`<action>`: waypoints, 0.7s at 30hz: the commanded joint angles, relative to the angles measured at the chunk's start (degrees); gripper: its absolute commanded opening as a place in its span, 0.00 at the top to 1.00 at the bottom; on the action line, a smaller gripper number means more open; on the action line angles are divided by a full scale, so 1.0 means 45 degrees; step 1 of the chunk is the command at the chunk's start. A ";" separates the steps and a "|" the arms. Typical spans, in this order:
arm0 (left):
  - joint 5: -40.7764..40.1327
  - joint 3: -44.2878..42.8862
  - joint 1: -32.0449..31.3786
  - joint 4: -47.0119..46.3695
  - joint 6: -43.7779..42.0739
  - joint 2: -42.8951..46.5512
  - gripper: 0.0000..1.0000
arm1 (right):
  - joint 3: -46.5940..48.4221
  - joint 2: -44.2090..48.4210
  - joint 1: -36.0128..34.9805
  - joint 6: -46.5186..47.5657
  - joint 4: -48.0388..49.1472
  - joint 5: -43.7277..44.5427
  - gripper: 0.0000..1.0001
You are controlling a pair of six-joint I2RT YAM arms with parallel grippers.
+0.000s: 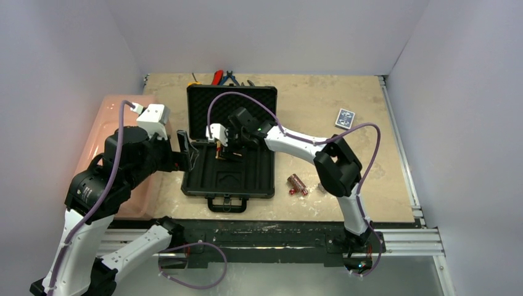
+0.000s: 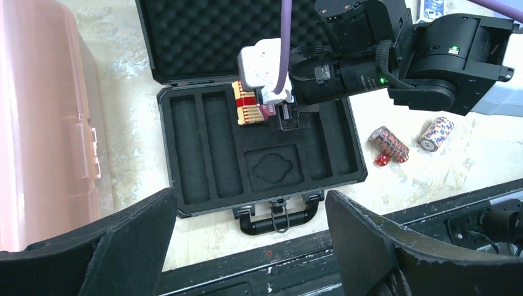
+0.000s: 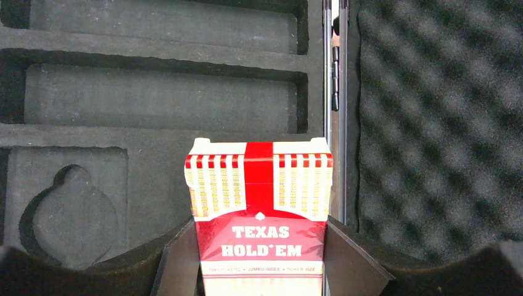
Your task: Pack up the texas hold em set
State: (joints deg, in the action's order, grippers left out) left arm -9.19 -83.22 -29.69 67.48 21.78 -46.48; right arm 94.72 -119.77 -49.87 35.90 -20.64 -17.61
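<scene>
Packing has barely begun. The case (image 1: 206, 179) lies open on the counter (image 1: 321, 98), and every foam slot that shows is bare. The right claw (image 3: 262, 259) grips the red deck (image 3: 259, 185) by its lower end, above the foam tray close to the hinge; it is not yet seated. The blue deck (image 1: 346, 118) lies well apart at the far right. Two chip rolls (image 2: 389, 143) and the dice (image 1: 304, 192) wait just right of the case. The left claw (image 2: 250, 203) hangs wide and empty over the case's near left side.

The right arm hides the slots beneath it. From above, one chip roll shows only in part. Whether the deck touches foam cannot be told.
</scene>
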 commanded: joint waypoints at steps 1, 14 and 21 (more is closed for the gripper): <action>0.0012 0.0054 0.0016 -0.0073 0.0009 0.0021 0.11 | 0.0245 0.0174 -0.0047 -0.0027 -0.0306 0.0684 0.61; 0.0173 0.0085 0.0036 -0.0500 -0.0196 -0.0182 0.11 | 0.1613 0.0212 -0.0051 -0.0307 -0.1442 0.0865 0.62; 0.0114 0.0270 0.0036 -0.0407 -0.0013 0.0015 0.11 | 0.1181 -0.0050 -0.0066 -0.0440 -0.1302 0.0548 0.62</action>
State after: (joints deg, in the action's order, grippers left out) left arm -8.93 -82.59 -29.69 67.00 21.71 -46.96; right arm 99.26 -119.85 -50.19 34.65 -27.68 -14.06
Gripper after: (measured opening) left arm 0.889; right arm 0.681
